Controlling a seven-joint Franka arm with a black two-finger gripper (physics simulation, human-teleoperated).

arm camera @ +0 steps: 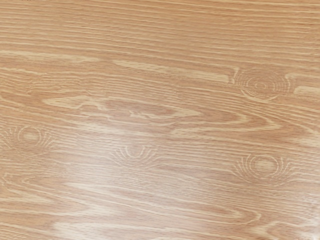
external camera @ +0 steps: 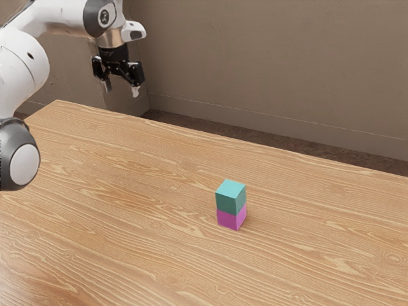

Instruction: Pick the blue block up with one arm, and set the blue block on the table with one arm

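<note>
One black two-finger gripper (external camera: pixel 121 88), on a white-and-grey arm (external camera: pixel 57 18): fingers parted, released, nothing between them; raised high above the table. One blue block (external camera: pixel 231 197), teal-toned, smooth, cube-like: well apart from the gripper, lower, and toward the exterior view's right; upright atop the second block, touching it. One magenta block (external camera: pixel 231 218), the lower of the stack, resting on the tabletop. One table (external camera: pixel 127 191), light brown wood, streaked grain; pale sheen in the wrist view. Behind: one brown wall (external camera: pixel 268 64).
</note>
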